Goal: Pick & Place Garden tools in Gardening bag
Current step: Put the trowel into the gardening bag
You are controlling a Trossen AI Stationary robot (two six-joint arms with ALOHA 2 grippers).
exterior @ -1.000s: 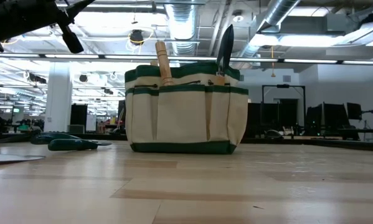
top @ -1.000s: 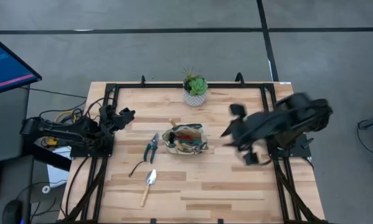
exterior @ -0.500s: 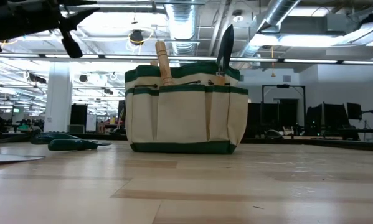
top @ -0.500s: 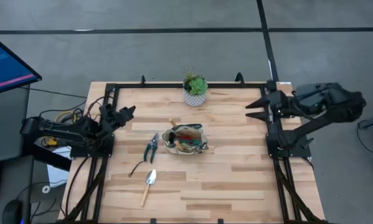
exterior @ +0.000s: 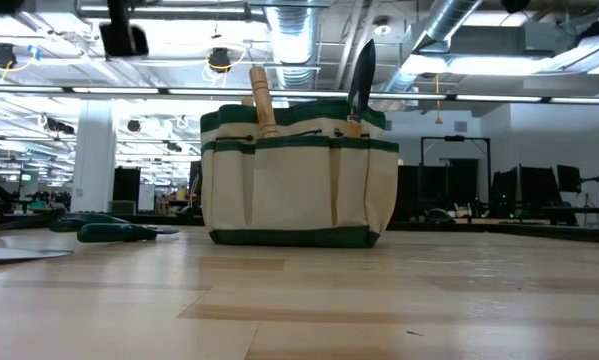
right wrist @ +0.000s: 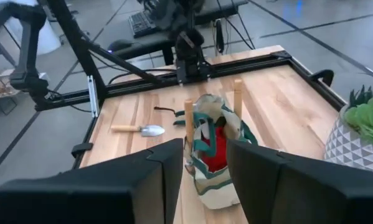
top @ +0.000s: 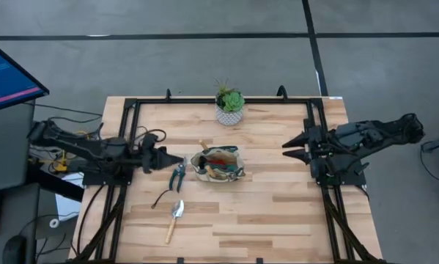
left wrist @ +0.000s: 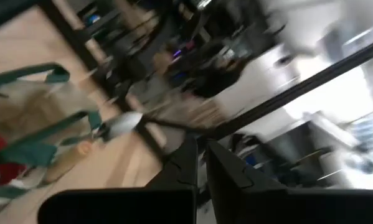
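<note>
- While the right arm has swung off the middle of the table and folded back to its base at 3 o'clock, your left arm has reached out from 9 o'clock toward the centre.
- Left gripper (top: 176,160): fingers pressed together, nothing between them, tips hanging just beside the pruning shears (top: 178,173), on their 12 o'clock side. Half a second ago it sat tucked at its mount.
- Right gripper (top: 288,149): jaws partly apart and empty; in its wrist view you see the bag through the gap. It points at 9 o'clock, well apart from the gardening bag (top: 218,164).
- Bag stands upright at table centre, unmoved. Two wooden handles (right wrist: 188,124) stick up from it, red item inside, so some tools are already in.
- Still out on the wood: the shears at the bag's 9 o'clock, a thin black curved tool (top: 160,198) at about 8 o'clock, and a silver trowel (top: 175,215) at 7 o'clock.
- My reading: the hand-over has gone to the left arm, and the shears look like its next pick. You would need to open those fingers before descending.
- Potted plant (top: 229,105) at 12 o'clock is no part of this.
</note>
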